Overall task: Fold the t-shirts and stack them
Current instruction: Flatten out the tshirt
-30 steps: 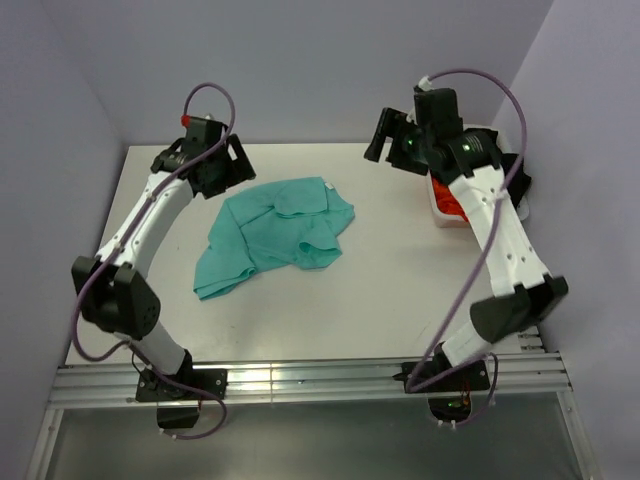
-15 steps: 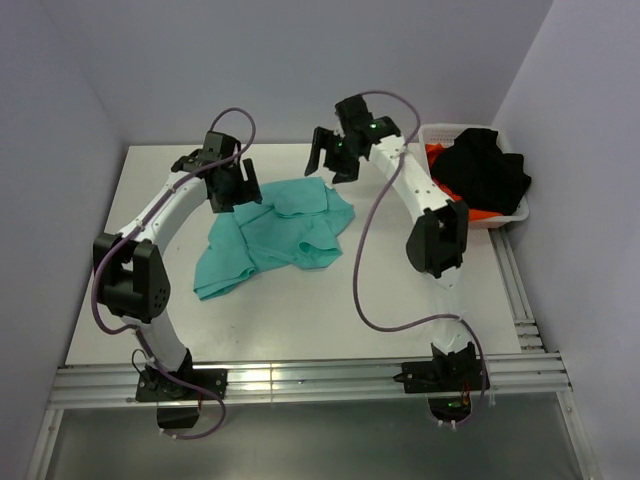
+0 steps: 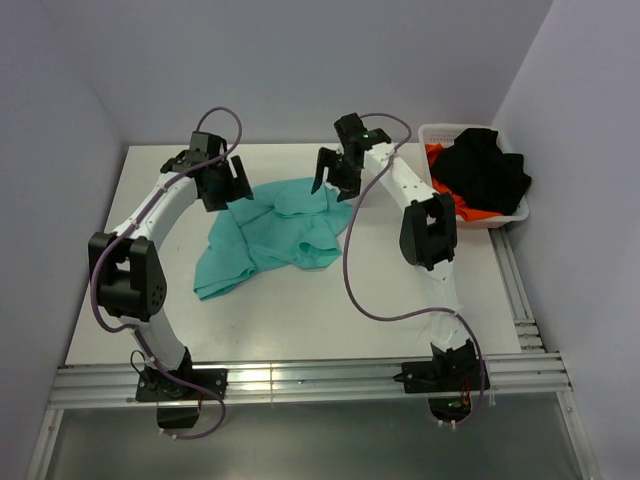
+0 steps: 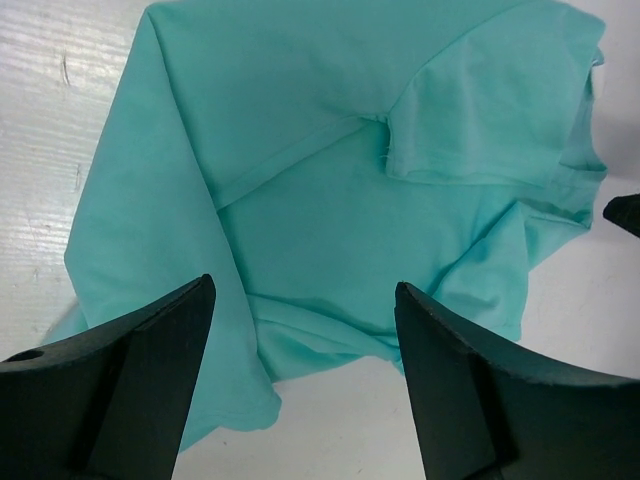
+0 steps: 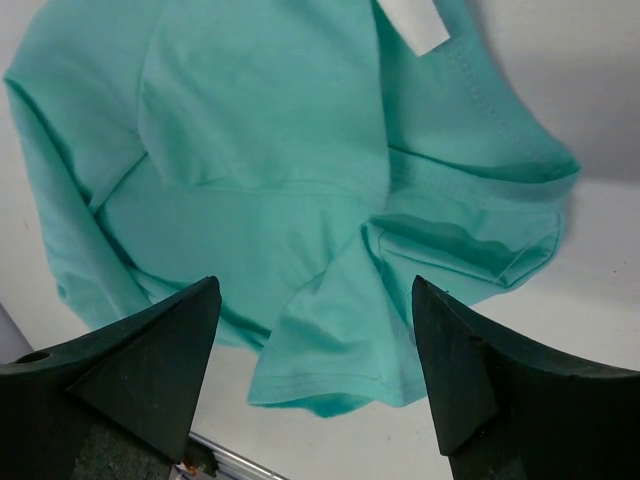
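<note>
A crumpled green shirt (image 3: 275, 232) lies in the middle of the table (image 3: 400, 290).
The left gripper (image 3: 228, 189) hangs at its 11 o'clock corner, the right gripper (image 3: 337, 183) at 1 o'clock, both wide open and empty. A pinch could grab two layers, because a sleeve lies folded over. The right wrist view shows the white label (image 5: 412, 22); only the top view shows the basket (image 3: 500, 220) at 2 o'clock.

T-shirt (image 3: 270, 235) left; others (image 3: 485, 175) seemingly in basket (image 3: 495, 221)
</note>
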Controlling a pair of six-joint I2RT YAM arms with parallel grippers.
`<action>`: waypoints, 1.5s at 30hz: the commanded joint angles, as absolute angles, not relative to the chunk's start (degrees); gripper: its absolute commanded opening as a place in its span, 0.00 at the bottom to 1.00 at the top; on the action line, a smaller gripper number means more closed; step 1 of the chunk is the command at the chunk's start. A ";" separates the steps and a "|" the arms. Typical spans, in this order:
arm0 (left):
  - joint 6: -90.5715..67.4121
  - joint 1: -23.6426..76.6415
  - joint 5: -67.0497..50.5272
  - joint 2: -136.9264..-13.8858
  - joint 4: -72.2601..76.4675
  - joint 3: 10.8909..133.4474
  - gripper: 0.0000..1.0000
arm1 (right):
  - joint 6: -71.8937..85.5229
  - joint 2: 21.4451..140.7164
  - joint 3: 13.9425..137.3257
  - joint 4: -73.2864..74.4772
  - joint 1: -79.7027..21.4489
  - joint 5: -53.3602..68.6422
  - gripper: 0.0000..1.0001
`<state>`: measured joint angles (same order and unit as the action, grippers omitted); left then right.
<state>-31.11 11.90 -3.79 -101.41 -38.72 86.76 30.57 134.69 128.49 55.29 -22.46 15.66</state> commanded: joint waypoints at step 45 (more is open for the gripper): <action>-31.11 5.98 -5.54 -95.01 -35.51 79.90 0.78 | 31.82 143.09 131.58 51.85 -21.62 17.32 0.72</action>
<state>-30.92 6.61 -4.38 -98.26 -37.45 80.68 33.12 144.70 132.86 50.76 -21.91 18.52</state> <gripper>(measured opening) 0.783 0.719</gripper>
